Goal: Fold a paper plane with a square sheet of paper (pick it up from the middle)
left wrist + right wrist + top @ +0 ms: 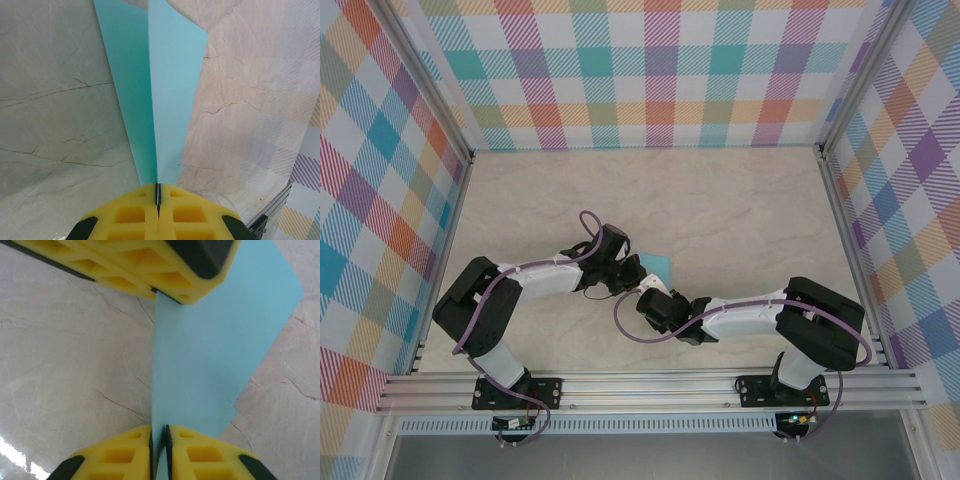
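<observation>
Left gripper (157, 194): closed, with the narrow end of the paper (165, 85) pinched in the seam between its yellow fingers.
Right gripper (159, 436): closing, an edge of the paper being between its fingertips.
Paper: turquoise, creased lengthwise; it is fanned out ahead of the left gripper and stretched from the right gripper to the left one's fingers (165, 270) opposite.
Table (740, 210): marbled beige, seen beneath both grippers.

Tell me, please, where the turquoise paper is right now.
In the top view the turquoise paper is near the table centre, clamped by the left gripper, with the right gripper closing on it.
</observation>
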Controlling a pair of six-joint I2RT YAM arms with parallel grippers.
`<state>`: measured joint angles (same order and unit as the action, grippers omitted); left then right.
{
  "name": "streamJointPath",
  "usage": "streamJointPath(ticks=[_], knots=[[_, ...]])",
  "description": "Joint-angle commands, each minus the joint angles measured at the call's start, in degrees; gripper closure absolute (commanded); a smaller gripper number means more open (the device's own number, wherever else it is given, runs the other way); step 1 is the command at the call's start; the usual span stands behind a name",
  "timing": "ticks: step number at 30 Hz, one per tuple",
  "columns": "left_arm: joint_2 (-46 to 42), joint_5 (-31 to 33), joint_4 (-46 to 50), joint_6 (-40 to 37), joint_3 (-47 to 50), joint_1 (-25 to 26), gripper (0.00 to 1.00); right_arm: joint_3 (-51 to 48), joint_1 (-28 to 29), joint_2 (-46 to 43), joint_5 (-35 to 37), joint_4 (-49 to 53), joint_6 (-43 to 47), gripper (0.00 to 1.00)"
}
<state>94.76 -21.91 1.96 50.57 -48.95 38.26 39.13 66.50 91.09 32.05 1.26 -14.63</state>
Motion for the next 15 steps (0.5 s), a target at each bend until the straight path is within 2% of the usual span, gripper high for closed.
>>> streamJointPath(ticks=[1, 6, 9, 15], knots=[[-1.07, 0.42, 2.21, 0.19, -1.30, 0.72, 0.94, 0.49, 0.39, 0.07, 1.26, -1.20, -1.19, 0.89], [-1.33, 1.21, 3.58, 0.04, -2.17, 0.76, 0.90, 0.26, 0.21, -0.30, 0.96, -1.77, -1.19, 0.95], [-2.05, 2.25, 5.75, -0.35, -3.24, 0.60, 0.81, 0.16, -0.03, -0.40, -0.58, -2.17, -1.36, 0.96], [-6.76, 6.30, 10.16, -0.29, -3.53, -0.93, 0.62, -0.87, -2.25, -1.31, -8.10, -4.21, -2.18, 0.97]])
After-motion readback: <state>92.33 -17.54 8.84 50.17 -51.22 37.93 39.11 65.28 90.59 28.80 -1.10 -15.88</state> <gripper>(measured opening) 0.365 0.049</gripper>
